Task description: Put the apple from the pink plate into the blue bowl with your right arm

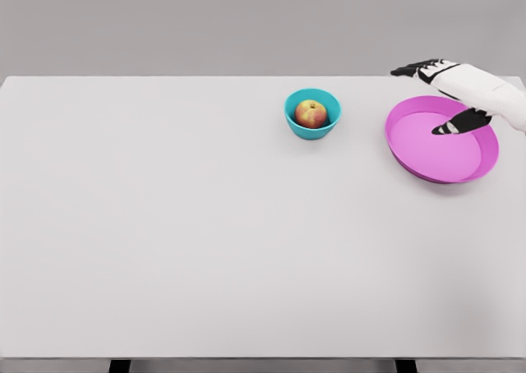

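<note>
The right hand (448, 89) is seen at about two o'clock in the head view, its white arm entering from the right edge. The hand is held above the far rim of the pink plate (427, 159). Its black fingers (411, 70) are stretched out toward nine o'clock, and the thumb (457, 125) is spread apart from them over the plate's inner floor. Nothing is held in the hand; it is seen spread open and relaxed.

The pink plate is set on the desk (205, 241) near its far right corner, and nothing is seen lying in it. Toward nine o'clock from the plate, apart from it and not touching, the blue bowl (312, 130) is placed upright on the desk. The apple (311, 113), red and yellow, is seen resting inside the bowl, with its top about level with the rim.

The desk is shown as a wide, pale grey, matte surface by which most of the view is filled. Two dark leg tops are visible under its near edge at six o'clock. Behind the far edge, at twelve o'clock, a plain grey wall is seen.
</note>
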